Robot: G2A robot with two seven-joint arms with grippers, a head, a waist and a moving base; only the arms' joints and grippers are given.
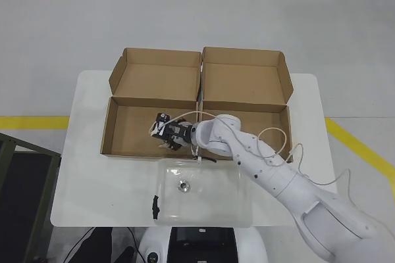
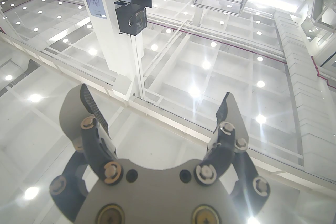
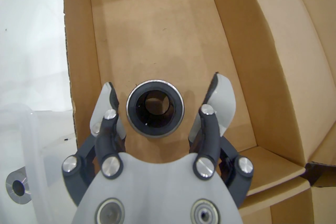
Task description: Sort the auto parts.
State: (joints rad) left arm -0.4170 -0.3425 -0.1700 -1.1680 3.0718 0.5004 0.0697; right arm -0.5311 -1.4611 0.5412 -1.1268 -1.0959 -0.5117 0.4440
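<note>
Right gripper (image 3: 163, 79) in the left cardboard box (image 3: 262, 38), fingers apart; metal ring (image 3: 135, 117) sits in the box between them, touching neither; left gripper (image 2: 155, 89) fingers also apart.

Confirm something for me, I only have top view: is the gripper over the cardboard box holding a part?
Observer: No. In the right wrist view the right gripper is open. A black ring with a metal rim sits on the floor of the cardboard box, bore facing up, between the fingers with a gap on each side.
Operator: And the left arm?
Observer: The left gripper is open with nothing between its fingers, pointing up at the ceiling.
</note>
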